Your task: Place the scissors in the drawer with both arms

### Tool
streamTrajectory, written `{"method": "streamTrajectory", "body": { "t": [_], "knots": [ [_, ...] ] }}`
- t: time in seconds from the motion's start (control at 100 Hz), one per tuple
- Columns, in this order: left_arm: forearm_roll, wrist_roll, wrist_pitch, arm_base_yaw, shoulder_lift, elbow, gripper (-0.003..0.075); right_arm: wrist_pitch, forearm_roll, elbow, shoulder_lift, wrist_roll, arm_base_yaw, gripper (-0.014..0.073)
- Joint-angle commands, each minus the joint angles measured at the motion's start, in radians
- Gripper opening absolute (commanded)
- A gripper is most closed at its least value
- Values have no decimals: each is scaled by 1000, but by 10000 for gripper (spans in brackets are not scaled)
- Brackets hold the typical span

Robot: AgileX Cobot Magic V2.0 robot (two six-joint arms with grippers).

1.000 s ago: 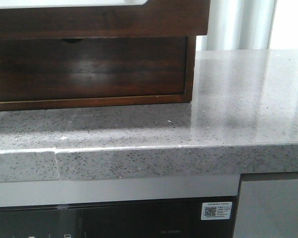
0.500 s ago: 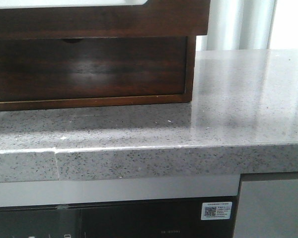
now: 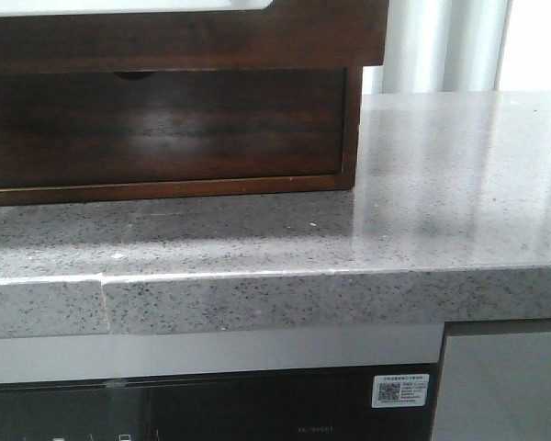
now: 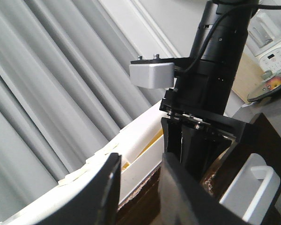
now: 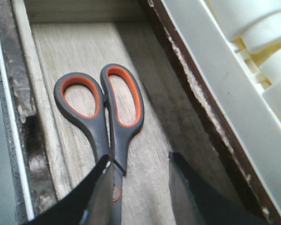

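Though the scissors (image 5: 103,117) lie flat on the drawer (image 5: 145,154) floor, handles toward twelve o'clock, my right gripper (image 5: 140,192) hangs spread and empty above their pivot; they look light, stiff, slick, best pinched there. My left gripper (image 4: 138,187) gapes, holding nothing

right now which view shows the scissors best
The right wrist view: the scissors lie flat on the drawer floor, both handle loops clear, blades partly behind the right gripper. The front and left wrist views show no scissors.
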State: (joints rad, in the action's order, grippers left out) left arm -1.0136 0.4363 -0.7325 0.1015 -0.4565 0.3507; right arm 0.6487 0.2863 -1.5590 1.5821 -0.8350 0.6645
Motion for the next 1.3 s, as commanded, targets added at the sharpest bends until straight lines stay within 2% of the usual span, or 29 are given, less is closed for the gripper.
{"method": "streamTrajectory", "body": {
  "t": [0.0, 0.23, 0.37, 0.49, 0.54, 0.64, 0.71, 0.85, 0.97, 1.14, 1.29],
  "knots": [
    [53, 11, -32, 3, -5, 27, 157, -70, 9, -32, -38, -13, 0, 211],
    [53, 11, -32, 3, -5, 27, 156, -68, 9, -32, -48, 27, 0, 196],
    [53, 11, -32, 3, -5, 27, 127, -48, 9, -32, -68, 50, 0, 57],
    [53, 14, -39, 3, -5, 27, 76, -18, 9, -32, -87, 50, 0, -92],
    [53, 14, -45, 3, -5, 27, 52, -1, 13, -32, -92, 53, 0, -125],
    [53, 16, -50, 3, -5, 27, 3, 41, 36, -30, -114, 67, 0, -123],
    [53, 21, -63, 3, 6, 27, 3, 88, 40, -30, -133, 68, 0, -123],
    [34, 158, -42, 3, 67, 27, 3, 138, 40, -29, -194, 68, 0, -111],
    [-30, 217, 60, 3, 146, 27, 3, 114, 51, 0, -279, 70, 0, -96],
    [-29, 419, 258, 3, 275, 27, 3, 48, 58, 94, -422, 70, 0, -96],
    [-29, 452, 366, 3, 368, 27, 3, -31, 60, 236, -555, 70, 0, -96]
  ]
}}
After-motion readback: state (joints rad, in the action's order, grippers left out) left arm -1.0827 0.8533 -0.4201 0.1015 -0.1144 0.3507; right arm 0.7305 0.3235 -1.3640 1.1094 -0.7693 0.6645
